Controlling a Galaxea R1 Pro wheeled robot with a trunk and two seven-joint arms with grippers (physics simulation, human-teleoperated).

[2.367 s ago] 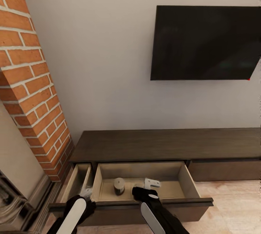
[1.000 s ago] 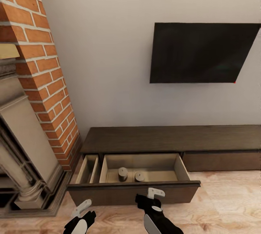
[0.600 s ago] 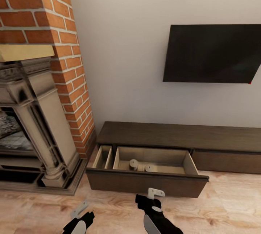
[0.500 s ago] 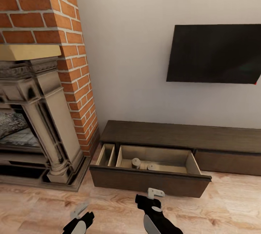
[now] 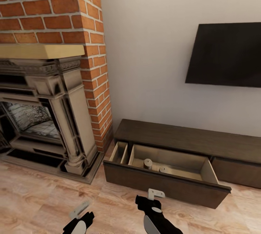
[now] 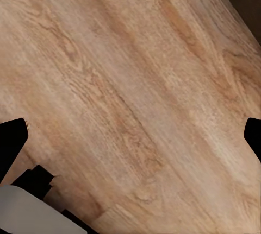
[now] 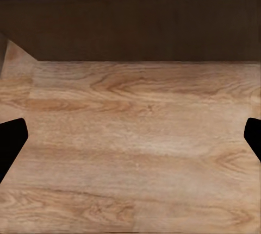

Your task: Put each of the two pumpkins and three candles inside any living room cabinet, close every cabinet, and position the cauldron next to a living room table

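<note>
Open cabinet drawer with two candles, seen ahead of both grippers

Beyond the right gripper (image 5: 155, 193), spread wide over bare wood floor (image 6: 130, 98), the TV cabinet (image 5: 188, 140) is seen with its drawer (image 5: 166, 187) pulled out; two candles (image 5: 147, 163) stand inside. The left gripper (image 5: 80, 209) is likewise held wide.

Living-room corner beyond the task's things
Brick chimney (image 5: 54, 5) rising over a pale mantel shelf (image 5: 40, 50) and carved stone fireplace surround (image 5: 69, 118); dark flat television (image 5: 226, 55) mounted on the plain white wall (image 5: 145, 45); light wooden plank floor (image 5: 36, 197) running up to the hearth's base
</note>
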